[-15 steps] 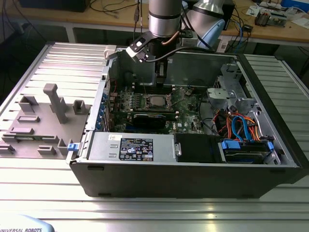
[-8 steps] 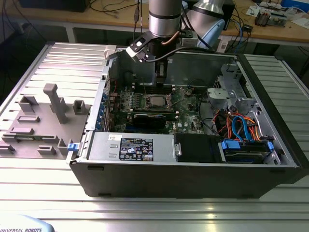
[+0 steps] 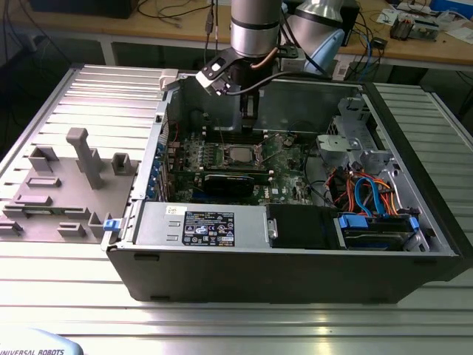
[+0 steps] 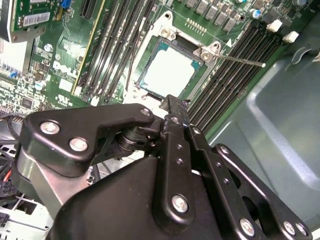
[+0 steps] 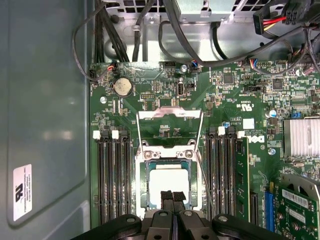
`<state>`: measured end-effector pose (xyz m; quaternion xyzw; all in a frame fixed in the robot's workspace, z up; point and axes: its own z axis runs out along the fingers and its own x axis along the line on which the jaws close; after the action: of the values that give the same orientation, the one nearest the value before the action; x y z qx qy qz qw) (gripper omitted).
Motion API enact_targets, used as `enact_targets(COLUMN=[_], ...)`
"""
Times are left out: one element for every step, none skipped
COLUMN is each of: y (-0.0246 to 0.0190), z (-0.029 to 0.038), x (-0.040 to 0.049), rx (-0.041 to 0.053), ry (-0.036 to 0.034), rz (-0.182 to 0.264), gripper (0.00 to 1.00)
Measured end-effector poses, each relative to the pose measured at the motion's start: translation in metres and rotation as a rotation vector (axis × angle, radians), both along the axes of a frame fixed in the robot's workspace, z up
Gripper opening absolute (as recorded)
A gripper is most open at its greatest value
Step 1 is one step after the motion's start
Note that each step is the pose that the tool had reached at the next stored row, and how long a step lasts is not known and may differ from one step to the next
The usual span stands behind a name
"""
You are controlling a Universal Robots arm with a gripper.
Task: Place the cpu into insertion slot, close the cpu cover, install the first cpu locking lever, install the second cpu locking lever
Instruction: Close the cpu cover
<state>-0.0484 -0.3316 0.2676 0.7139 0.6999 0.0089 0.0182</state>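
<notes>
The cpu (image 5: pixel 167 179) is sitting in the insertion slot (image 5: pixel 144 181); the cpu cover (image 5: pixel 170 114) is standing open, exposing it.
The gripper (image 5: pixel 173 196) is hovering just above, fingers (image 5: pixel 167 198) pressed together, empty.

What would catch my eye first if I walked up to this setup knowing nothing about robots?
Probably the open computer case lying on the ribbed metal table, with the robot arm reaching down into it from above. In the first wrist view the black gripper, shut, hangs close over the bright silver cpu seated in its insertion slot, whose cpu cover stands swung open.
</notes>
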Motion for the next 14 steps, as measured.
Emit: enact_targets(y=[0.0000, 0.0000, 0.0000, 0.0000, 0.0000, 0.0000, 0.0000, 0.0000, 0.0000, 0.0000, 0.0000, 0.0000, 0.0000, 0.0001], z=[0.0000, 0.0000, 0.0000, 0.0000, 0.0000, 0.0000, 0.0000, 0.0000, 0.0000, 0.0000, 0.0000, 0.0000, 0.0000, 0.0000], x=[0.0000, 0.0001, 0.0002, 0.0002, 0.0004, 0.0005, 0.0005, 0.0006, 0.0006, 0.0006, 0.0007, 0.0007, 0.0007, 0.0008], rx=[0.0000, 0.0001, 0.0000, 0.0000, 0.0000, 0.0000, 0.0000, 0.0000, 0.0000, 0.0000, 0.0000, 0.0000, 0.0000, 0.0001], ry=[0.0000, 0.0000, 0.0000, 0.0000, 0.0000, 0.0000, 0.0000, 0.0000, 0.0000, 0.0000, 0.0000, 0.0000, 0.0000, 0.0000], rz=[0.000, 0.000, 0.000, 0.000, 0.000, 0.000, 0.000, 0.000, 0.000, 0.000, 0.000, 0.000, 0.000, 0.000], gripper=[0.11, 0.11, 0.11, 0.11, 0.11, 0.11, 0.11, 0.11, 0.11, 0.11, 0.11, 0.11, 0.11, 0.11])
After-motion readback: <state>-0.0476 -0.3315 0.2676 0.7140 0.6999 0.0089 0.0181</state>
